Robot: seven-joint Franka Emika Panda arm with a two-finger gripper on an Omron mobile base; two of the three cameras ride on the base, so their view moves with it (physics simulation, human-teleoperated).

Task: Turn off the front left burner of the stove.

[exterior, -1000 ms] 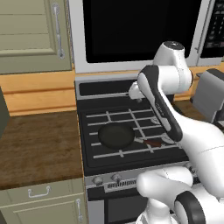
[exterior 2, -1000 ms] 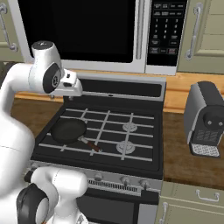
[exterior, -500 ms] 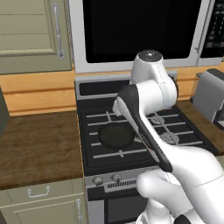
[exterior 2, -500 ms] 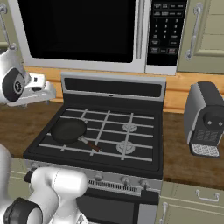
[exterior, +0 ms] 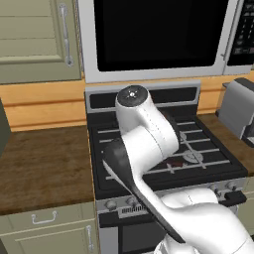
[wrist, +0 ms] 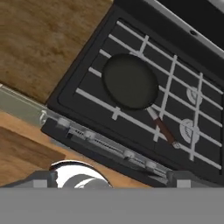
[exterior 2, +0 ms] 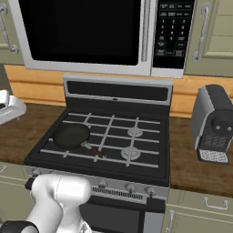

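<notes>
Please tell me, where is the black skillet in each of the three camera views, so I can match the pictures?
Left base view: skillet hidden behind the white arm; I cannot place it.
Right base view: skillet at centre-left, on the stove's front left grates.
Hand view: skillet at upper centre.
Shared landmark: the two silvery burner caps beyond its reddish handle.

A home kitchen: stove (exterior 2: pixel 113 136), microwave (exterior 2: pixel 91 36), wooden counter (exterior: pixel 44 163), cabinets (exterior: pixel 34 39)

Looks down on the stove (wrist: pixel 87 94): black skillet (wrist: pixel 130 82) over the front left burner (wrist: pixel 114 101), knobs (wrist: pixel 62 122) along the near edge.
</notes>
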